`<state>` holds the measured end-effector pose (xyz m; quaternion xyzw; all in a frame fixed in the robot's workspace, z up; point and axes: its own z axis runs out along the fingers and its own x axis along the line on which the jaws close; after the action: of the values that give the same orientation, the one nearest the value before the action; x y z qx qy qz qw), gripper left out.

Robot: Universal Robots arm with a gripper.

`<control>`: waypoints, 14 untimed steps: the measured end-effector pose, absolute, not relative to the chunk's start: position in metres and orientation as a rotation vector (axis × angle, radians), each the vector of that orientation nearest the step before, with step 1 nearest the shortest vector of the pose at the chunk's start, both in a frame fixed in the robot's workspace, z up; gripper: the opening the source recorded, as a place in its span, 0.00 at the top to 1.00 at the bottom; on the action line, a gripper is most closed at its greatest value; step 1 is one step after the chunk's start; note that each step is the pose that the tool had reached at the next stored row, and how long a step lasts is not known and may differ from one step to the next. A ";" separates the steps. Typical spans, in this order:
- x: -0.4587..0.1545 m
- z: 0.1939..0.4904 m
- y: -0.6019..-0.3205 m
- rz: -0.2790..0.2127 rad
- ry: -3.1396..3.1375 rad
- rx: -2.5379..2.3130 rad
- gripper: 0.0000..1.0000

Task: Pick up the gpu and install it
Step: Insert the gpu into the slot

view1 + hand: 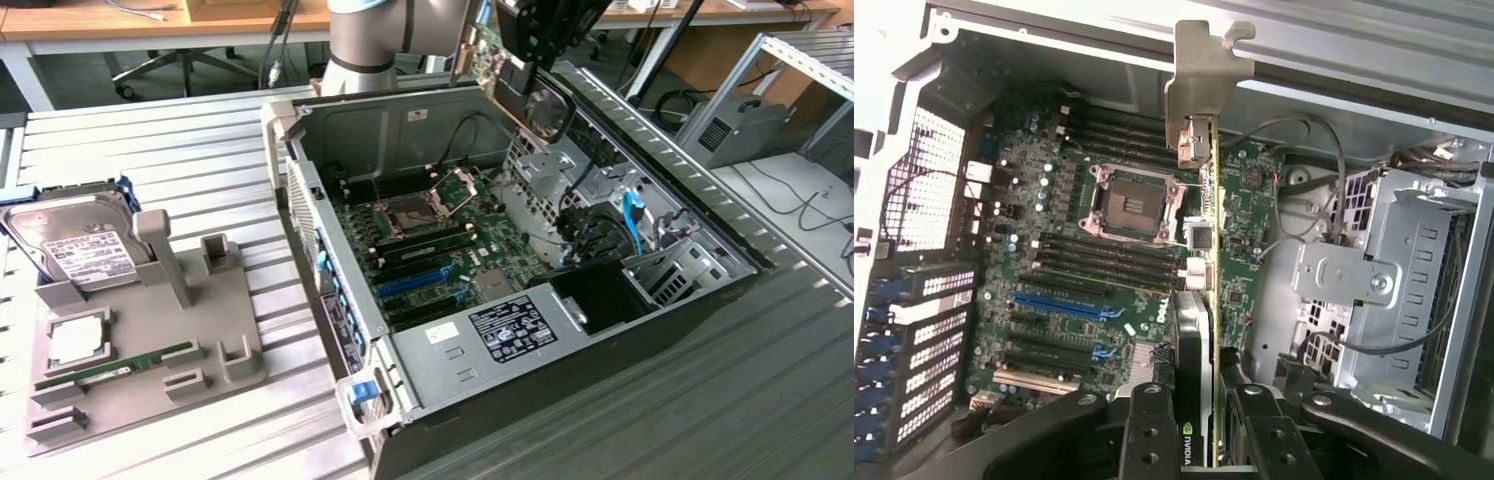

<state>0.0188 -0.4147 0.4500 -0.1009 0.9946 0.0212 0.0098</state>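
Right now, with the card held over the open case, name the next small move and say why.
Probably ease the gpu down and across toward the blue slots on the motherboard. The hand grips it edge-on above the open case, clear of the board, and the slots lie bare, off to one side of the card.

Counted: 1 gpu [527, 95], 1 computer case [387, 130], 1 hard drive [80, 245], 1 RAM stick [114, 365], perhaps 1 processor [76, 342].
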 end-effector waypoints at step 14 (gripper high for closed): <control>0.019 0.450 -0.414 0.069 3.070 -0.585 0.73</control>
<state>0.0188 -0.4139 0.4498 -0.1873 0.9820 0.0221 0.0079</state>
